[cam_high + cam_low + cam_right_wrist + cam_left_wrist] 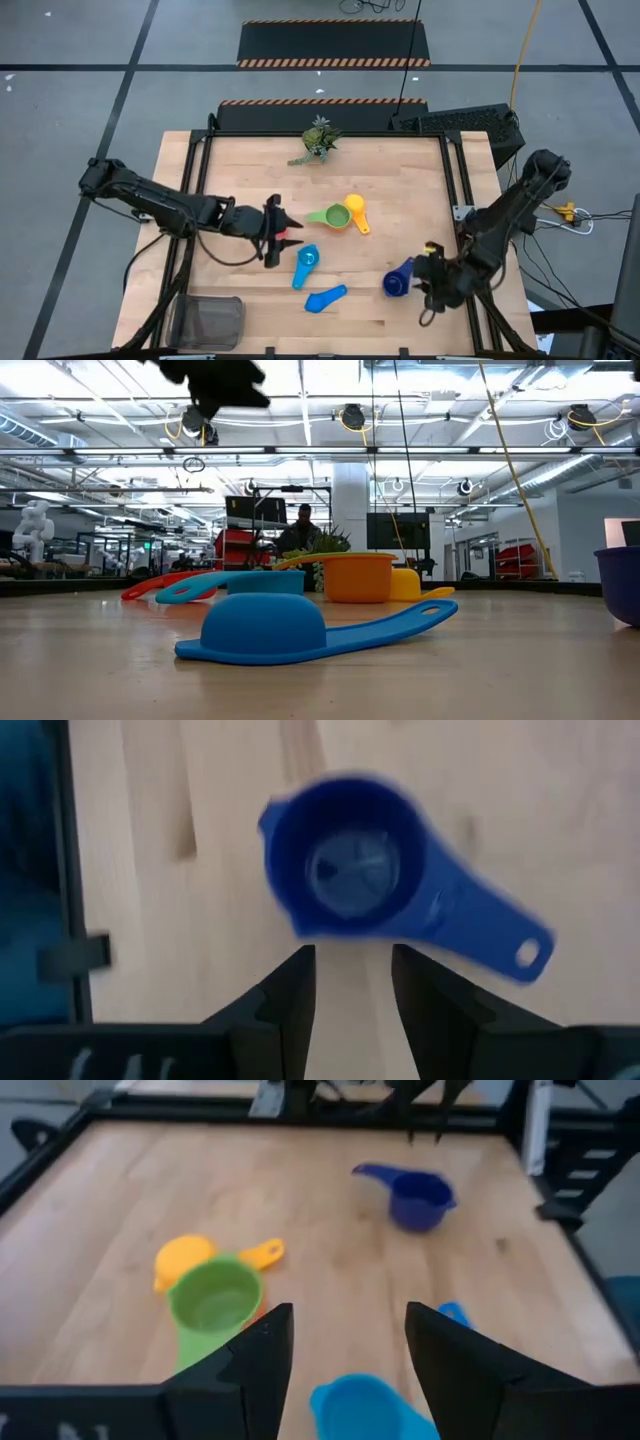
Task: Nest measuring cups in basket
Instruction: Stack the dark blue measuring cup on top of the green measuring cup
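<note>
Your left gripper [285, 235] hangs with fingers apart and empty by the red cup [291, 243], your right gripper [428, 277] is moving, also parted, beside the dark blue cup [397, 281], and the basket [208, 322] sits empty at the near left corner.

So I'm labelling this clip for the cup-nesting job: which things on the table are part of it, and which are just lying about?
Part of the job:
- basket
- green cup
- yellow cup
- orange cup
- red cup
- light blue cup
- blue cup
- dark blue cup

Just lying about:
- small leafy plant
</note>
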